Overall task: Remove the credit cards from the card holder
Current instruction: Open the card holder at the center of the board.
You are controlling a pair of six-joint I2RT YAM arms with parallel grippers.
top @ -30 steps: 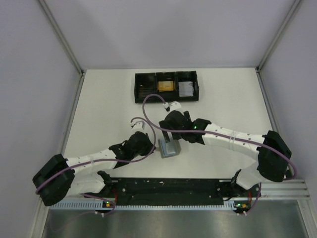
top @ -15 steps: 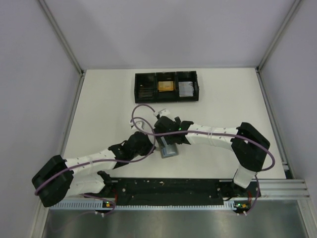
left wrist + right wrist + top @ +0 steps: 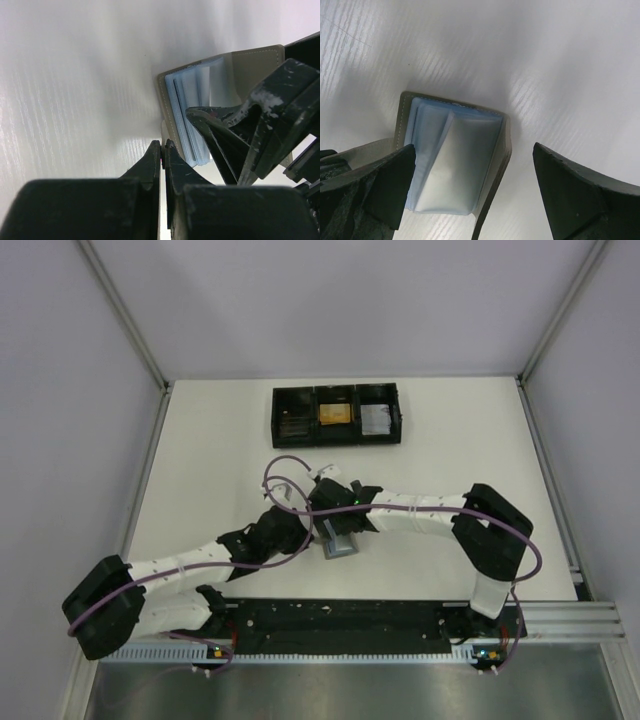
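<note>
The card holder (image 3: 342,548) lies open on the white table, grey outside with light blue sleeves (image 3: 187,112) fanned inside. A silvery credit card (image 3: 462,165) shows through the top sleeve. My left gripper (image 3: 163,148) is shut, its tips pinching the small tab at the holder's near edge; in the top view the left gripper (image 3: 314,536) sits just left of the holder. My right gripper (image 3: 475,195) hangs open directly above the holder, one finger (image 3: 385,192) over its left side and the other off to its right. From above, the right gripper (image 3: 338,523) covers the holder's far part.
A black three-compartment tray (image 3: 336,436) stands at the back of the table, with a gold-coloured card (image 3: 334,413) in its middle bay and a silvery one (image 3: 375,420) in its right bay. Both arms meet close together over the table's middle.
My right arm has lowered its open gripper over the holder. The left arm and the holder have stayed put.
</note>
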